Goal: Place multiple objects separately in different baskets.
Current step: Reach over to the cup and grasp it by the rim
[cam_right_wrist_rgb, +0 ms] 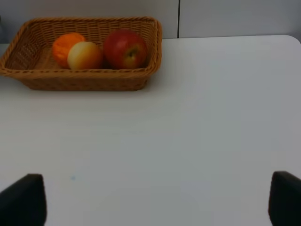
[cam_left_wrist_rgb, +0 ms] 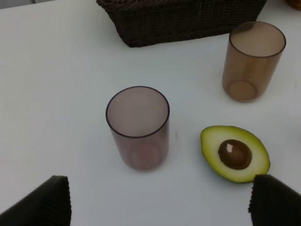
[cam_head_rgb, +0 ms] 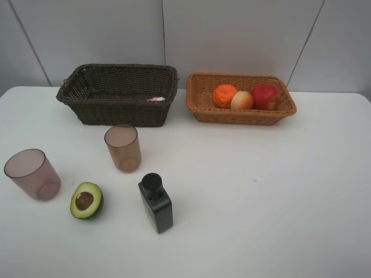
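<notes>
The dark basket (cam_left_wrist_rgb: 188,23) sits far ahead of my left claw (cam_left_wrist_rgb: 159,200). The near cup (cam_left_wrist_rgb: 138,136) stands upright just ahead of that claw, which is wide open and empty. I think I should go straight in and squeeze softly. The avocado (cam_left_wrist_rgb: 235,153) lies close beside the cup, so I must stay clear. My right claw (cam_right_wrist_rgb: 155,197) is open too.

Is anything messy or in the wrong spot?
Nothing looks spilled or broken. Only the avocado half seems out of place: it lies on the table beside a cup, while the tangerine, peach and apple sit in the tan basket.
</notes>
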You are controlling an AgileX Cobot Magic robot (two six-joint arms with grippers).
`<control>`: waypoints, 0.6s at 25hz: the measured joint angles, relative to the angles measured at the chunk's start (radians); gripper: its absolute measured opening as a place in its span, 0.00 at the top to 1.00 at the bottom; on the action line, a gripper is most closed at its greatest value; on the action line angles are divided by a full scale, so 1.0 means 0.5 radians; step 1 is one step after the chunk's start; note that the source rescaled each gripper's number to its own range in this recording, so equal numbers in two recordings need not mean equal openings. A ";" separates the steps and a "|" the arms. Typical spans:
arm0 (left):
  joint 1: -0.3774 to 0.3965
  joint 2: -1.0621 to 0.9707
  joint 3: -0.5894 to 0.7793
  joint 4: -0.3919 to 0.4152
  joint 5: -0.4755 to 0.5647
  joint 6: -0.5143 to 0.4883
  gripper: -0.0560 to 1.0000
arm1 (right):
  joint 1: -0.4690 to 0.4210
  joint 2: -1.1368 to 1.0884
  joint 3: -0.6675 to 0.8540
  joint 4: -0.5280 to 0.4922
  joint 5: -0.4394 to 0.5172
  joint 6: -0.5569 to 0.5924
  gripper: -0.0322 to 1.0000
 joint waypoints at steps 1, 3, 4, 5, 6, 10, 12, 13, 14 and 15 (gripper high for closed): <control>0.000 0.000 0.000 0.000 0.000 0.000 0.00 | 0.000 0.000 0.000 -0.011 0.000 0.000 0.00; 0.000 0.000 0.000 0.000 0.000 0.000 0.00 | 0.000 0.000 0.000 -0.013 0.000 0.008 0.00; 0.000 0.000 0.000 0.000 0.000 0.000 0.00 | 0.000 0.000 0.000 -0.018 0.000 0.010 0.00; 0.000 0.000 0.000 0.000 0.000 0.000 0.00 | 0.000 0.000 0.000 -0.018 0.000 0.010 0.00; 0.000 0.000 0.000 0.000 0.000 0.000 0.00 | 0.000 0.000 0.000 -0.018 0.000 0.014 0.00; 0.000 0.000 0.000 0.000 0.000 0.000 0.00 | 0.000 0.000 0.000 -0.018 0.000 0.015 0.00; 0.000 0.000 0.000 0.000 0.000 0.000 0.00 | 0.000 0.000 0.000 -0.018 0.000 0.015 0.00; 0.000 0.000 0.000 0.000 0.000 0.000 0.00 | 0.000 0.000 0.000 -0.018 0.000 0.015 0.00; 0.000 0.000 0.000 0.000 0.000 0.000 0.00 | 0.000 0.000 0.000 -0.018 0.000 0.015 0.00; 0.000 0.000 0.000 0.000 0.000 0.000 0.00 | 0.000 0.000 0.000 -0.018 0.000 0.015 0.00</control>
